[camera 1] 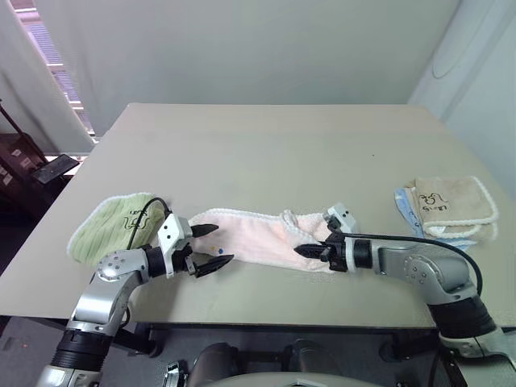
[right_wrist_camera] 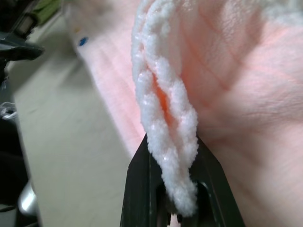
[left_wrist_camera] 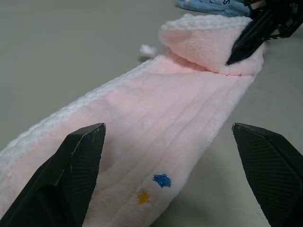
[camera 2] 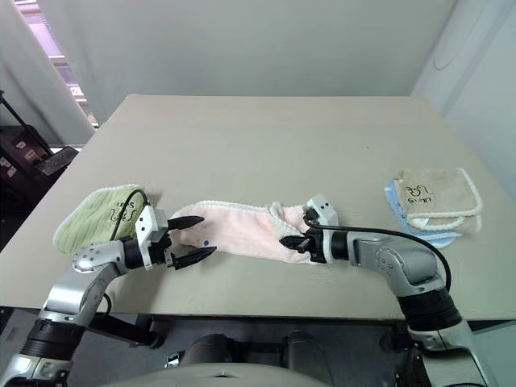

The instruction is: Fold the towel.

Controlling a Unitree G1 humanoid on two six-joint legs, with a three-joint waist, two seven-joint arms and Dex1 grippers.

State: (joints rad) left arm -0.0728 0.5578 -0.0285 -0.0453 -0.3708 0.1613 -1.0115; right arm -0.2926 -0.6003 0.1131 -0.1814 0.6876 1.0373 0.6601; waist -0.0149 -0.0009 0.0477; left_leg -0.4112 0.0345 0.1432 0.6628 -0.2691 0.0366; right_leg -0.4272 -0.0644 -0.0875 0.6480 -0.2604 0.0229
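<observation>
**Q.** Where does the towel point(camera 1: 258, 236) lie, and what does each tool do?

**A.** It lies as a long narrow band on the tabletop point(camera 1: 274, 153), near the front edge, between the two arms. The right tool point(camera 1: 303, 251) is clamped on the white-trimmed edge at the band's right end; the right wrist view shows the doubled trim pinched between its fingers point(right_wrist_camera: 142, 189). The left tool point(camera 1: 211, 246) stands wide, empty, its fingers astride the band's left end, where the blue and yellow marks point(left_wrist_camera: 154, 187) sit.

**Q.** Which way does the band run?

**A.** Its long axis runs side to side, roughly parallel to the front edge, the left end slightly farther back than the right. The right end is lifted and partly turned over onto the band.

**Q.** How is the step best done?

**A.** Probably the right end is to be carried over only to about the band's middle. The carried edge should travel straight along the long axis, low, so the trim lines up on both layers. The left tool would do well to pin its end, since terry tends to drag and bunch. Release only once the right end lies flat near the band's middle.
</observation>
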